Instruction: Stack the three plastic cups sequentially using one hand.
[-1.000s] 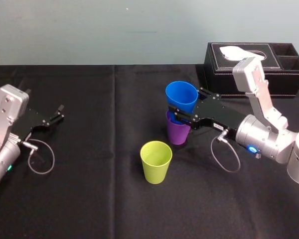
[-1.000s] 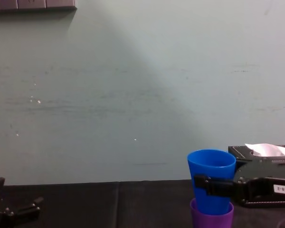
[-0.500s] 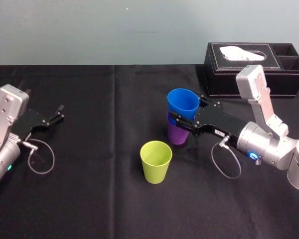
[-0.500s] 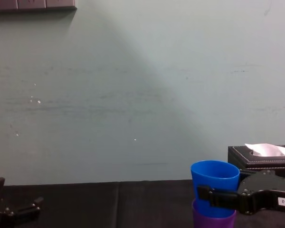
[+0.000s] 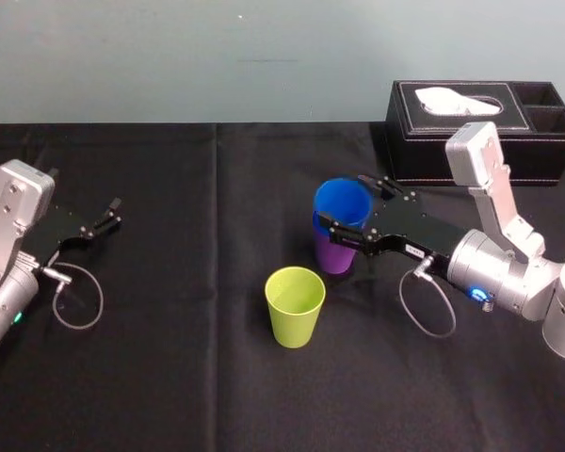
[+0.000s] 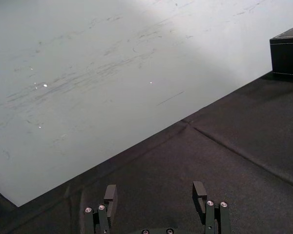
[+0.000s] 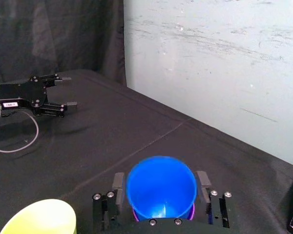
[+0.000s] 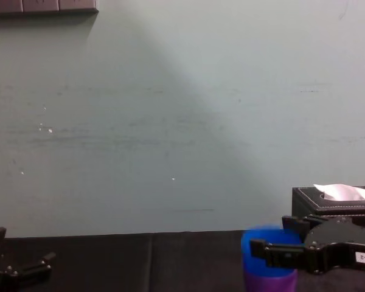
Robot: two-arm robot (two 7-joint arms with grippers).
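Observation:
The blue cup [image 5: 342, 200] sits nested in the purple cup [image 5: 334, 256] at mid-table, with a good band of purple still showing. My right gripper [image 5: 343, 201] straddles the blue cup's rim, open, with a finger on each side; in the right wrist view the fingers [image 7: 118, 183] stand just off the blue cup [image 7: 161, 185]. The chest view has the blue cup [image 8: 269, 252] blurred inside the purple one [image 8: 269, 283]. In front of the pair, the yellow-green cup [image 5: 295, 306] stands upright alone. My left gripper [image 5: 108, 214] rests open at the far left.
A black tissue box [image 5: 480, 132] stands at the back right, just behind my right arm. A grey cable loops under each wrist. Black cloth covers the table, with bare room between the left gripper and the cups.
The blue cup has dropped down into the purple cup. My right gripper's fingers have spread apart and let it go, and the arm has lowered slightly.

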